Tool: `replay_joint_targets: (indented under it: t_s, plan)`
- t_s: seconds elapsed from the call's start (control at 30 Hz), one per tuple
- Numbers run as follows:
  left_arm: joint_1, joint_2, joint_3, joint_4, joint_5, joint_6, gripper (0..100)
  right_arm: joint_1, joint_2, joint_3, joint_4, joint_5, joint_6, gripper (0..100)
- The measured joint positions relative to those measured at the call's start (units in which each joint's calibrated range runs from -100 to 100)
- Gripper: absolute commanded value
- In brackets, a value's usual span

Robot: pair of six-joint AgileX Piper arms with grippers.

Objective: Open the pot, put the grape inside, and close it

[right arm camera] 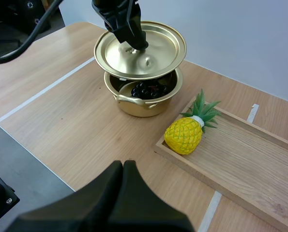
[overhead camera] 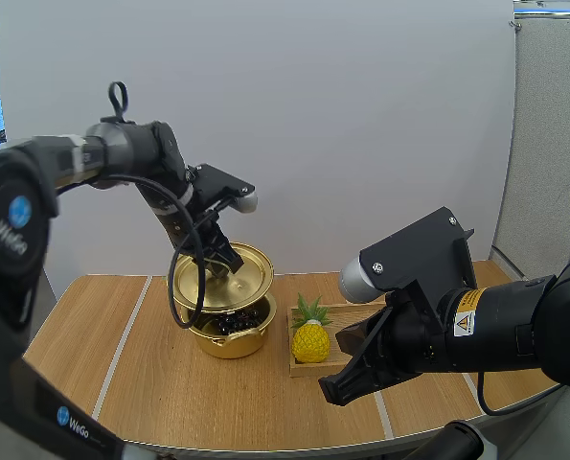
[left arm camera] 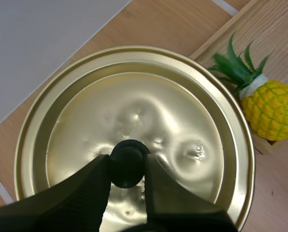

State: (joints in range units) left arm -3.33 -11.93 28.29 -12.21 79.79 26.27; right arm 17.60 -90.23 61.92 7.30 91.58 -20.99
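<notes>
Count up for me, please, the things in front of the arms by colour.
Gold: 2, the pot and the lid
Dark: 1, the grapes
Yellow: 1, the pineapple
Wood brown: 1, the tray
Total: 5

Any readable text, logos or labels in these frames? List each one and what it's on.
"WeGo": on the left arm, written vertically below a round blue logo.
"WeGo": again on the same arm, on its lowest stretch, next to a second blue logo.
Yellow warning label on the right arm: print too small to read.
Small stamp pressed into the lid: blurred, possibly "14cm", not certain.
</notes>
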Motion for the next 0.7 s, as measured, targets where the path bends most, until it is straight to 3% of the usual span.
replay_joint_targets:
  t_s: [0.33,0.7]
  plan:
    - [0.0,12.0,0.0,-0.1,-12.2,2.2,0,0.0,0.0,0.0,0.0,0.2,0.0,0]
    - [0.0,14.3,0.0,-1.8,-12.9,4.1,0,0.0,0.0,0.0,0.0,0.2,0.0,0]
